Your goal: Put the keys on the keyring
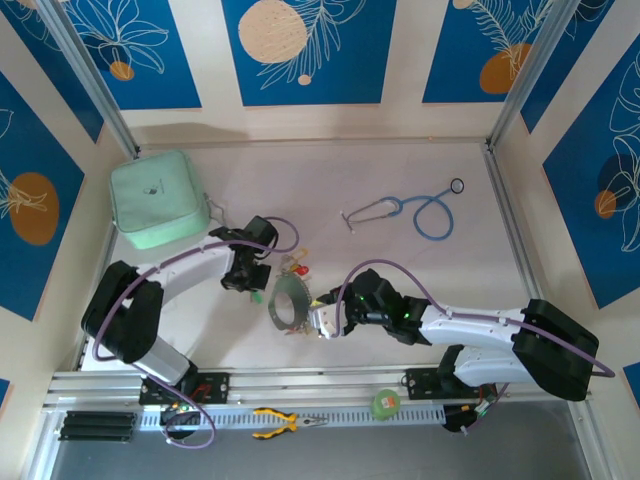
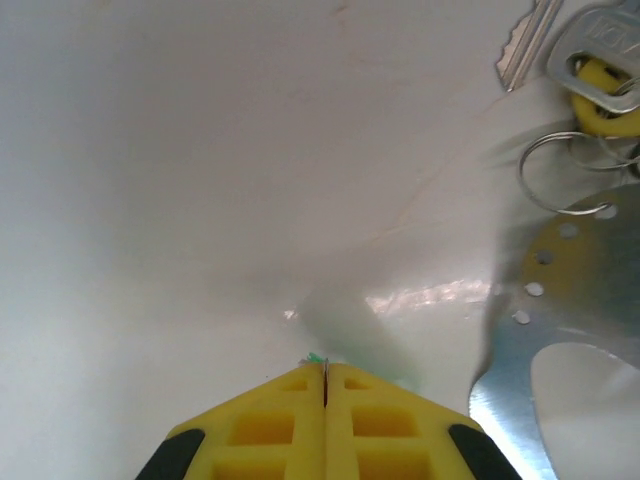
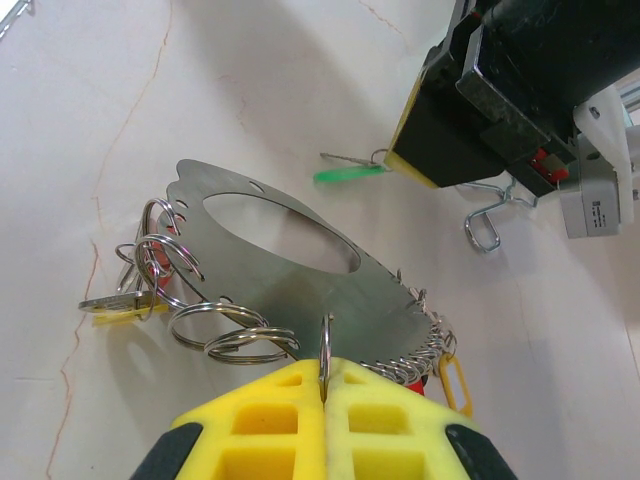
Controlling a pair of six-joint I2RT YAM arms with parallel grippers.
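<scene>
The keyring [image 1: 290, 305] is a flat silvery plate [image 3: 280, 270] with an oval hole and split rings along its edge. My right gripper [image 3: 325, 375] is shut on one of those split rings at the plate's near edge [image 1: 322, 320]. My left gripper [image 1: 258, 290] sits just left of the plate, shut, with a green key tag [image 3: 350, 172] sticking out of its tips [image 2: 325, 368]. A yellow-tagged key [image 2: 600, 75] hangs on a ring by the plate [image 2: 570, 300]. Red and yellow tags [image 1: 297, 265] lie just beyond the plate.
A mint-green pouch [image 1: 152, 212] lies at the back left. A blue stethoscope [image 1: 430, 212] lies at the back right. Yellow-handled pliers [image 1: 285, 422] and a green roll [image 1: 385, 403] rest on the front rail. A loose wire hook [image 3: 487, 222] lies beside the left gripper.
</scene>
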